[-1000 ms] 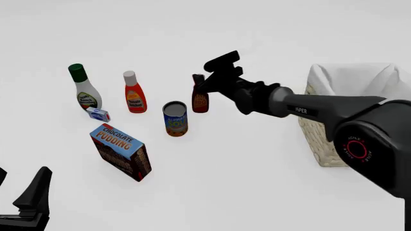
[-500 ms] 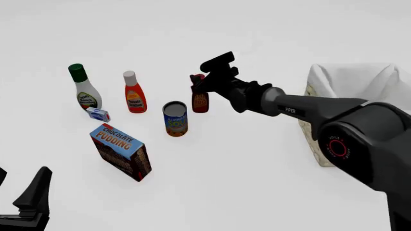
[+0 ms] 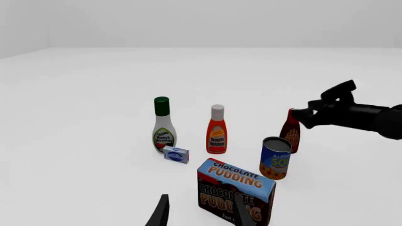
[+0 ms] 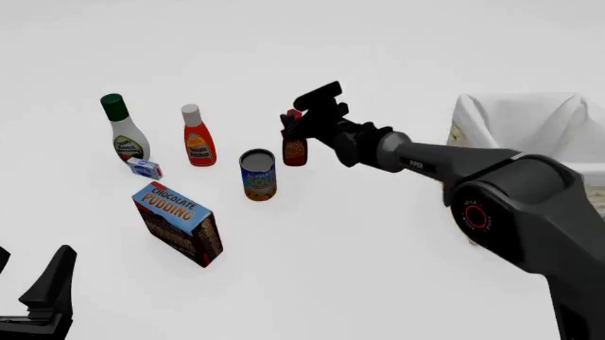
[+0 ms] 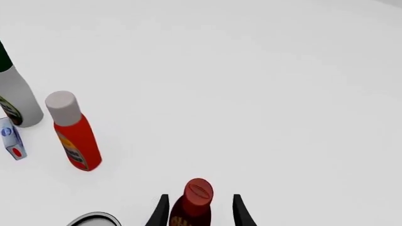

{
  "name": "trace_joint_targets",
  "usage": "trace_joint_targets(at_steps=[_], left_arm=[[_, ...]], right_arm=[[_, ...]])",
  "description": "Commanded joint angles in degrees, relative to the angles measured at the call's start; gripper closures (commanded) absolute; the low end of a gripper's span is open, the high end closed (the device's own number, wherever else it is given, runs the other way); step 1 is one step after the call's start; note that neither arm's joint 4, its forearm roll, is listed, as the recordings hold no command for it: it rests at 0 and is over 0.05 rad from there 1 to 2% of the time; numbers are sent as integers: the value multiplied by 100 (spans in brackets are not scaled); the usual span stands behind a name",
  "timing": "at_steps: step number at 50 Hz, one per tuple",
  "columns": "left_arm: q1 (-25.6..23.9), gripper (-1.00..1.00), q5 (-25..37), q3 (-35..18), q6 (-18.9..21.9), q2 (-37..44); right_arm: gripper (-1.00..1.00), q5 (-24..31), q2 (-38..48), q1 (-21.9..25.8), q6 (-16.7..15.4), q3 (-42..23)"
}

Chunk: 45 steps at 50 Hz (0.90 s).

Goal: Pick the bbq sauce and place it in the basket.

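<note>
The bbq sauce (image 4: 294, 149), a slim dark red-brown bottle with a red cap, stands upright mid-table just behind a can; the left wrist view shows the bottle (image 3: 290, 135) too. My right gripper (image 4: 295, 123) is at its neck. In the right wrist view this gripper (image 5: 199, 213) is open, one finger on each side of the bottle (image 5: 191, 207), with small gaps showing. At the right edge sits the basket (image 4: 515, 117), tan wicker with a white lining, partly hidden by my right arm. My left gripper (image 4: 27, 275) rests open at the near left corner, holding nothing.
A white bottle with a green cap (image 4: 126, 136) and an orange-red ketchup bottle (image 4: 198, 139) stand left of the sauce. A can (image 4: 257, 174) is just in front of it. A small blue box (image 4: 144, 168) and a chocolate pudding box (image 4: 180, 224) lie nearer.
My right gripper has moved left and forward, and its fingers now straddle the bbq sauce's neck. The bottle and my left arm have not moved.
</note>
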Motion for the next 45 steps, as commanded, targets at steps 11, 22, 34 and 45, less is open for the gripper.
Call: trace_joint_targets(at_steps=[11,22,34,45], left_arm=[[0,-100,0,0,0,0],[0,-100,0,0,0,0],[0,-100,0,0,0,0],[0,-100,0,0,0,0]], right_arm=[[-100,115,439,-11,-36,-431],[-100,208,702,-1,-62,-726],[-100,263,860,1,-69,-904],[-100,255,866,22,-70,-899]])
